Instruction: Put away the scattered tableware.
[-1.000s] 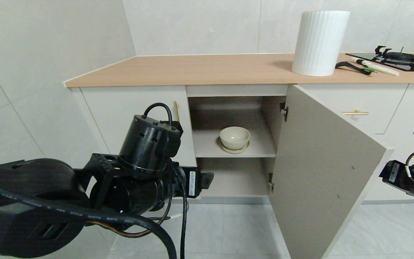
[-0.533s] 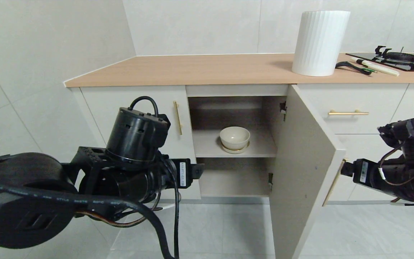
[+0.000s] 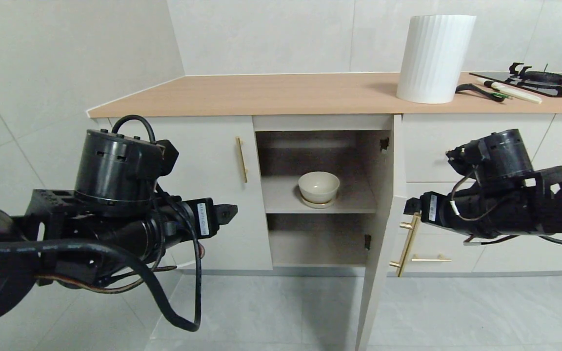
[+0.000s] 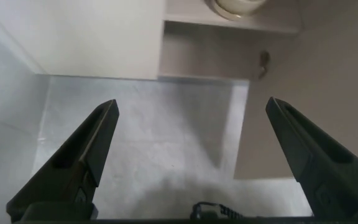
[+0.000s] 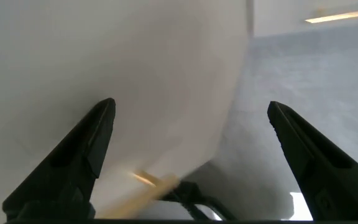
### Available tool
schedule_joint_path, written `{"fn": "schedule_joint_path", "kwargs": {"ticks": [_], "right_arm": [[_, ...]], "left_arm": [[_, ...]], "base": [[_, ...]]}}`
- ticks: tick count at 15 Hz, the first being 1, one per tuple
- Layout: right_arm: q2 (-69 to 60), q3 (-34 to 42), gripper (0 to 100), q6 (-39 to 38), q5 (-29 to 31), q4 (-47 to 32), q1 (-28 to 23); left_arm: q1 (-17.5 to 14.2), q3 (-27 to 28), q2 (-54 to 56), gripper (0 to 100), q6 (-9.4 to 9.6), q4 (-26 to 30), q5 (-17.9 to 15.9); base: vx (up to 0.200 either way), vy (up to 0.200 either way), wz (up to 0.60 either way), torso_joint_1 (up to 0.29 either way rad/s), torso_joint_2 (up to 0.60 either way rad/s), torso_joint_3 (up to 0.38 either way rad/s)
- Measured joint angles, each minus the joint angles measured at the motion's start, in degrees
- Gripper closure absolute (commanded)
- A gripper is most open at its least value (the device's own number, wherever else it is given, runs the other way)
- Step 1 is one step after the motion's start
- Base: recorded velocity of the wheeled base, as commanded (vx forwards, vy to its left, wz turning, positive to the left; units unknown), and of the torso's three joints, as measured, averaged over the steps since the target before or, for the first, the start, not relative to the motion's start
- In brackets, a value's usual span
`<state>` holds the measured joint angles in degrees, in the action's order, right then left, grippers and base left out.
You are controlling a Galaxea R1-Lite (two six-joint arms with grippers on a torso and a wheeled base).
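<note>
A cream bowl [image 3: 318, 185] rests on a small plate [image 3: 318, 202] on the upper shelf [image 3: 281, 200] of the open cabinet; its lower part also shows in the left wrist view [image 4: 234, 6]. The cabinet door [image 3: 379, 229] stands nearly edge-on toward me. My right gripper [image 3: 406, 205] is open against the door's outer face [image 5: 135, 62], just above its gold handle [image 3: 407, 243], which also shows in the right wrist view [image 5: 149, 180]. My left gripper [image 3: 230, 212] hangs open and empty in front of the shut left door, over the floor [image 4: 191, 102].
On the wooden counter [image 3: 261, 92] stand a tall white ribbed container [image 3: 434, 58], a few utensils [image 3: 505, 90] and a gas hob [image 3: 544, 77]. A drawer handle [image 3: 430, 260] shows low at the right. Grey tiled floor [image 3: 286, 312] lies in front of the cabinet.
My right arm has swung left with the cabinet door, which has turned from wide open to nearly edge-on. My left arm has drawn back to the left, away from the opening.
</note>
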<state>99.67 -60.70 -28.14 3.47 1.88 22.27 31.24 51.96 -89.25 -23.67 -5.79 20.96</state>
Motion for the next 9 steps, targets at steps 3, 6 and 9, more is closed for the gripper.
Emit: {"fn": "schedule_joint_path", "kwargs": {"ticks": [3, 6, 9], "right_arm": [[6.12, -8.62, 0, 0.44, -0.63, -1.50, 1.68], [11.57, -15.65, 0, 0.39, -0.69, -4.83, 2.11], [16.23, -18.76, 0, 0.02, -0.74, -4.80, 2.39]], "left_arm": [[-1.04, -1.49, 1.07, 0, 0.26, -0.09, 0.06], [-1.07, -2.71, 1.62, 0, 1.37, -0.17, 0.09], [-1.10, -3.51, 1.79, 0, 2.41, -0.09, 0.12]], "base": [[0.000, 0.000, 0.00, 0.000, 0.00, 0.000], [0.000, 0.000, 0.00, 0.000, 0.00, 0.000], [0.000, 0.000, 0.00, 0.000, 0.00, 0.000]]}}
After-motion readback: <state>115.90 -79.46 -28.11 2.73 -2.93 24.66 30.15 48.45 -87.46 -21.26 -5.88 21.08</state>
